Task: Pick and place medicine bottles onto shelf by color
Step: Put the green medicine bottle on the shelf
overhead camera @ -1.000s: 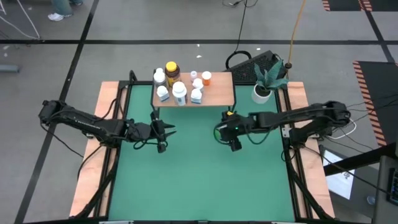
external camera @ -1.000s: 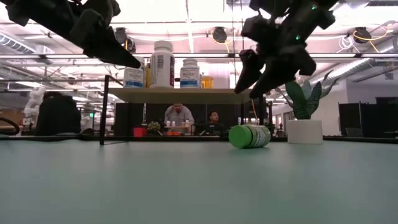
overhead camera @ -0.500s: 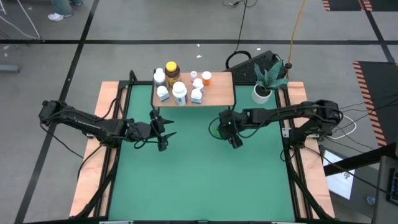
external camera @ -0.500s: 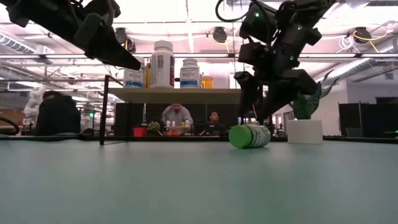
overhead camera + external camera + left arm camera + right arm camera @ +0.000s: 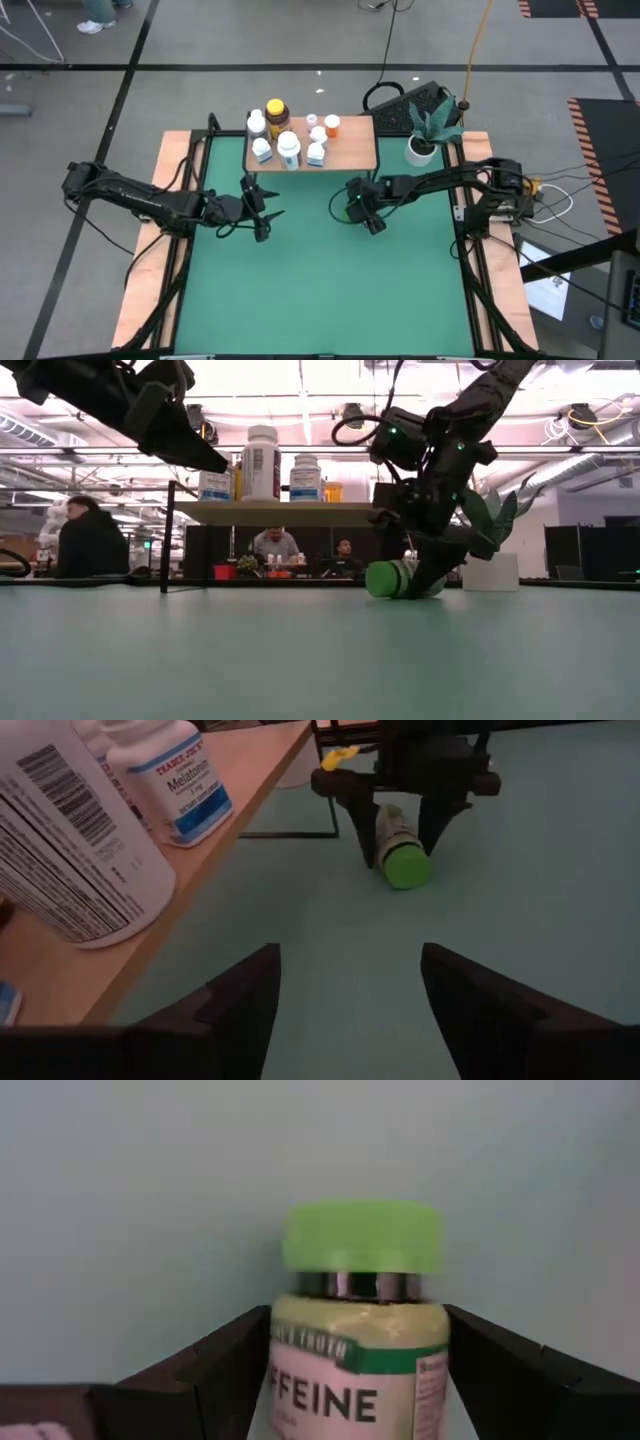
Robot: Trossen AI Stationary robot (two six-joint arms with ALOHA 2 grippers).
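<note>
A green medicine bottle (image 5: 400,855) with a green cap (image 5: 360,1235) lies on its side on the green mat, in front of the shelf's right end. My right gripper (image 5: 412,582) is open and low over it. One finger (image 5: 225,1365) stands on each side of the bottle's body. The shelf (image 5: 355,145) stands at the far edge and carries several bottles (image 5: 288,148), mostly white, and one amber (image 5: 277,110). My left gripper (image 5: 268,212) is open and empty, above the mat near the shelf's left end. My right gripper comes at the green bottle from above, slanting down, with its fingers along the sides of the labelled body (image 5: 350,1380) below the cap. The bottle rests on the mat. I cannot tell whether the fingers touch it.
A white plant pot (image 5: 420,150) stands right of the shelf. Wooden side boards (image 5: 150,250) run along the mat's left and right edges. The near half of the mat (image 5: 320,290) is bare. People sit in the room behind the table (image 5: 285,545).
My right gripper has moved down over the green bottle. Its fingers now reach the mat on either side of it. The bottle still lies where it was.
</note>
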